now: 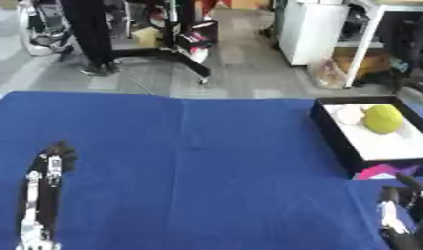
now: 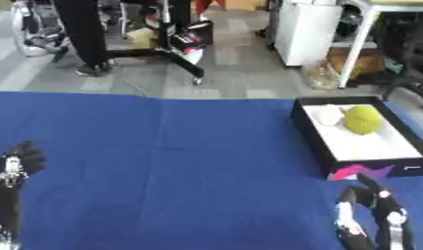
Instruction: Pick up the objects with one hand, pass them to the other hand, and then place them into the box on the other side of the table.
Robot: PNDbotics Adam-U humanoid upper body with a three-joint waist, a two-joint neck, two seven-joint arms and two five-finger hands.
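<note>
resting near the lower corners, both hands: left hand [image 1: 59, 158] at the near left over the blue tablecloth [image 1: 197, 166], fingers spread open and holding nothing; right hand [image 2: 372, 210] at the near right just in front of the box, fingers loosely bent and apart, also empty. looks like nothing left on the cloth between them to pick up, so the task reads as close to finished or waiting for a fresh object. further back on the right, black-walled box [image 2: 310, 134] with a white floor, holding a yellow-green textured ball [image 2: 362, 119] and, touching it on its left, a pale round object [image 2: 329, 115] too faint to name. risks from here, judged only from the layout: lifting the right hand straight forward could knock the near wall of the box, since it sits just beside that wall, and shove the box askew or toward the table edge; dropping another item in from above could strike the ball and set it rolling against the pale object or over the low wall. beyond the table, grey floor, a wheeled black stand [image 1: 176, 53] and white shelving [image 1: 334, 29], well apart from the work.
</note>
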